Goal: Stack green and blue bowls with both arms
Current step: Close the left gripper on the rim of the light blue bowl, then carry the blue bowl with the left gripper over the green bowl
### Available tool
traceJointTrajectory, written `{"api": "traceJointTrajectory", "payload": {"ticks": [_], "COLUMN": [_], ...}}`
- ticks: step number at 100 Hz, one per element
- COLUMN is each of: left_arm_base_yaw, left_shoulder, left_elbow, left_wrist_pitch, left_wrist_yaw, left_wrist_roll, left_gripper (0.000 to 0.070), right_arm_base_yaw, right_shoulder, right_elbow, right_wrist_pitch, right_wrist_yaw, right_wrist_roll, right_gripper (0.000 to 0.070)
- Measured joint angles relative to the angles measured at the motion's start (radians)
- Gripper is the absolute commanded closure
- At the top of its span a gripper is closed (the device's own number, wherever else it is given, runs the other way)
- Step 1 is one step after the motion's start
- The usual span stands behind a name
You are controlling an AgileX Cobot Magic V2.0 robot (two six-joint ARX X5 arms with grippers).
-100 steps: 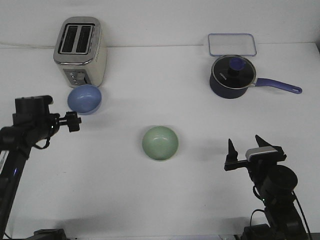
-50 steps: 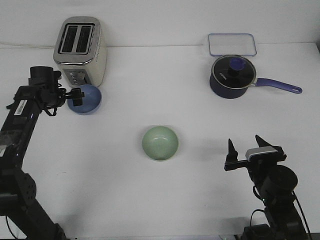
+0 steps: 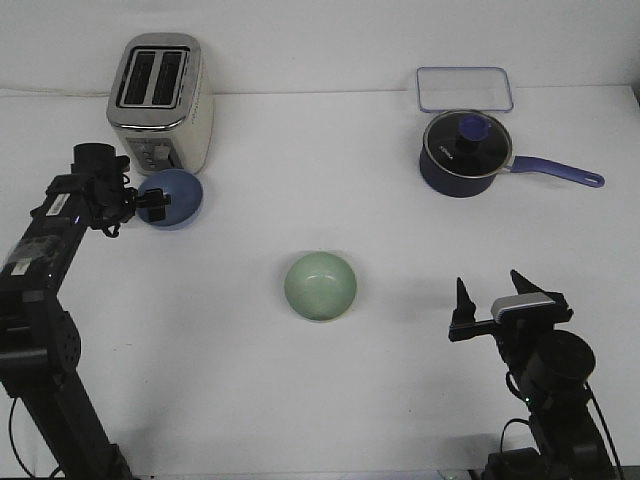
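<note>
Front view, left arm: against a second ago we find our left gripper (image 3: 157, 203) lowered at the blue bowl (image 3: 172, 198), its tips over the bowl's near-left rim.
Left pincer: still almost fully open and just starting to close, not yet gripping the bowl.
Blue bowl: same spot as before, just in front of the toaster (image 3: 160, 100), little room between them.
Green bowl (image 3: 320, 286): unmoved, alone near the table's middle, bare white table (image 3: 400, 230) on every side.
Right gripper (image 3: 490, 295): unchanged, low at our near right, its two tips spread wide and holding nothing.
Far right: saucepan (image 3: 466, 154) and clear tray (image 3: 465, 88), well apart from both bowls.
</note>
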Motion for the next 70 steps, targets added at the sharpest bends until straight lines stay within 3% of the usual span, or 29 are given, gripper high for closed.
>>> {"api": "traceJointTrajectory", "payload": {"ticks": [10, 47, 70], "left_arm_base_yaw": [0.0, 0.0, -0.043], "left_shoulder": [0.001, -0.016, -0.189], "left_elbow": [0.0, 0.021, 0.022], "left_wrist_pitch": [0.001, -0.062, -0.152], "left_wrist_yaw": [0.0, 0.008, 0.056], "left_wrist_roll": [0.0, 0.0, -0.024], "left_gripper": [0.07, 0.069, 0.069], "right_arm_base_yaw": [0.0, 0.0, 0.0], "right_shoulder": [0.0, 0.0, 0.0], "right_elbow": [0.0, 0.0, 0.0], "right_wrist_pitch": [0.0, 0.002, 0.002], "right_wrist_yaw": [0.0, 0.001, 0.002], "right_wrist_roll": [0.0, 0.0, 0.0], "right_gripper": [0.0085, 0.0085, 0.0085]}}
